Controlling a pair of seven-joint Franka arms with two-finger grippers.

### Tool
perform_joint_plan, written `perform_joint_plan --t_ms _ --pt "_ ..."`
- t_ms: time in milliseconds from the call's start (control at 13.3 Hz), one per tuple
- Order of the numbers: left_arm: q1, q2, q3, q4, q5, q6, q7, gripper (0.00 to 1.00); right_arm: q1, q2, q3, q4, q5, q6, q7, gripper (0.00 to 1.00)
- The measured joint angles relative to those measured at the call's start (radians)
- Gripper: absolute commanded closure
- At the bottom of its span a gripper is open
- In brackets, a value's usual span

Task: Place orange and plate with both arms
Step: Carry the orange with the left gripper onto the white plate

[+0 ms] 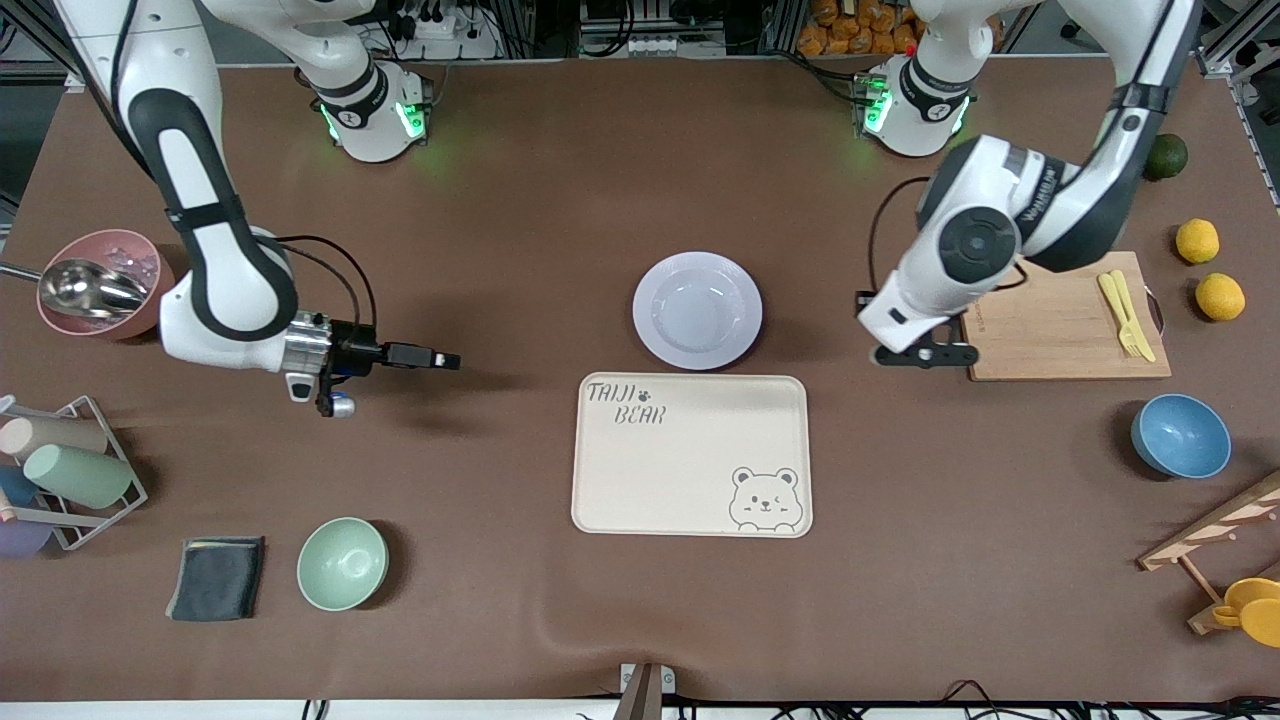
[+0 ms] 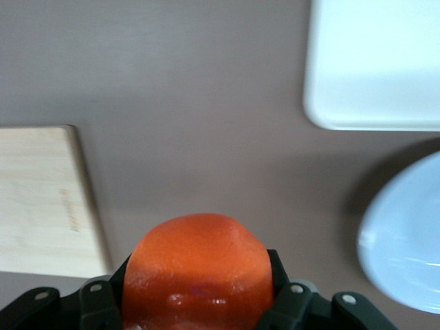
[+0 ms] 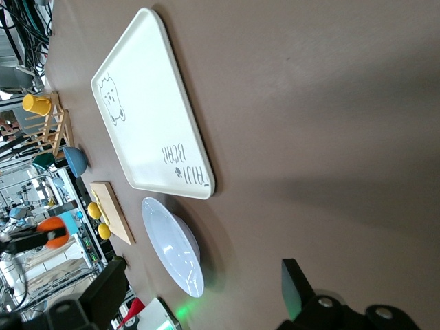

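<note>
My left gripper [image 2: 199, 275] is shut on the orange [image 2: 199, 265], a glossy red-orange fruit. In the front view this gripper [image 1: 922, 352] hangs well above the table between the plate [image 1: 697, 310] and the cutting board, and the arm hides the orange there. The round lavender-white plate lies on the table, just farther from the front camera than the bear tray; it also shows in the left wrist view [image 2: 405, 240] and the right wrist view [image 3: 172, 244]. My right gripper [image 1: 443, 360] is open and empty, slanting downward above the table on the right arm's side of the plate, fingers pointing toward it.
The cream bear tray [image 1: 690, 455] lies just nearer the camera than the plate. A wooden cutting board [image 1: 1060, 325] with yellow cutlery, two lemons [image 1: 1197, 241] and a blue bowl [image 1: 1180, 435] are at the left arm's end. A green bowl [image 1: 342, 563], pink bowl [image 1: 100, 283] and cup rack [image 1: 60, 470] are at the right arm's end.
</note>
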Motion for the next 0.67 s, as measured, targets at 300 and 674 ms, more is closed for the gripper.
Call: perform_joint_plan --t_ms 300,674 --pt "-0.230 0.176 -0.004 0.161 -0.008 -0.007 -0.310 0.91 0.046 0.000 0.000 -0.018 0.051 0.059 -0.019 0.00" --pt "-0.457 0.404 0.055 0.318 -0.001 -0.004 -0.479 0.91 0.092 0.000 0.000 -0.028 0.089 0.084 -0.038 0.00"
